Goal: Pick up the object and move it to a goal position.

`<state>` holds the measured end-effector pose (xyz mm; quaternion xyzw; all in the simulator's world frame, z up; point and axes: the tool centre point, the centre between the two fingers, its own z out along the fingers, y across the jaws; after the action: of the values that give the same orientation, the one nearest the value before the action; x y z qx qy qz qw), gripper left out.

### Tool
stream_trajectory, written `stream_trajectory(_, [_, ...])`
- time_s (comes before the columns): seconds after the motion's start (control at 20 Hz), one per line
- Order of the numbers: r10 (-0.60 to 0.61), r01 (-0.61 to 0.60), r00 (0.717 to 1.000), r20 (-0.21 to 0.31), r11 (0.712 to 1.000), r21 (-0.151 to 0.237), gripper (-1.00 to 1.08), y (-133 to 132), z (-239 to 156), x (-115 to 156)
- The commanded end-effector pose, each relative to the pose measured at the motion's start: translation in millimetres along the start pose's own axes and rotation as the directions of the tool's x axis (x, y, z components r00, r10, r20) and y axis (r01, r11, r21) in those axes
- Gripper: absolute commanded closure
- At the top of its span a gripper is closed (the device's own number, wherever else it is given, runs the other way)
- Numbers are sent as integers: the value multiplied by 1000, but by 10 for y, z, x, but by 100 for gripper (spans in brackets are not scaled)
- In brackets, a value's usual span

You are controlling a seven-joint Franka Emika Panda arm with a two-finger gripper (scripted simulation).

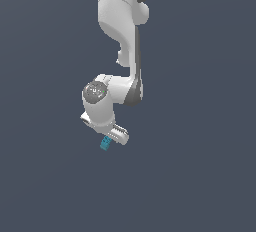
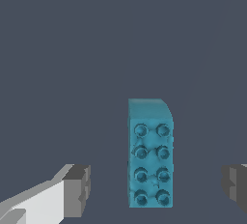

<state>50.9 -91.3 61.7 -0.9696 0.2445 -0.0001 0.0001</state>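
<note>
1. The white Franka gripper with dark grey finger pads (image 2: pixel 154 187) is spread wide open, nothing in it. In the wrist view one pad (image 2: pixel 77 189) sits on one side and the other pad just peeks in at the far frame edge.
2. Between those two pads sits the tiny teal-blue studded rectangular plastic block (image 2: pixel 150 153), not touching either one. It's only slightly off-centre, if anything closer to the pad in fuller view, I'd say.
3. The key bit: the block's long axis runs across the line joining the pads, so the jaws would close on its long narrow sides. Good line-up for a pinch.
4. In the exterior view, the gripper (image 1: pixel 111 137) hangs right over the block (image 1: pixel 105 144), which lies on the plain dark grey-blue floor (image 1: pixel 200 176).
5. My guess is it needs a small sideways nudge to centre, then descend and close. No goal marker that I can see.
</note>
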Motion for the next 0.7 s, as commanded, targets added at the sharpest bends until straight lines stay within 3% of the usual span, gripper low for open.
stream_trajectory(0.0, [1,-1,1000,1,1000,-1,-92,2,119,-6])
stream_trajectory(0.5, [4,-4,1000,0,1000,0,-92,3,397,6])
stream_trajectory(0.55, [4,-4,1000,0,1000,0,108,3,397,6])
stream_trajectory(0.65, [4,-4,1000,0,1000,0,108,3,397,6])
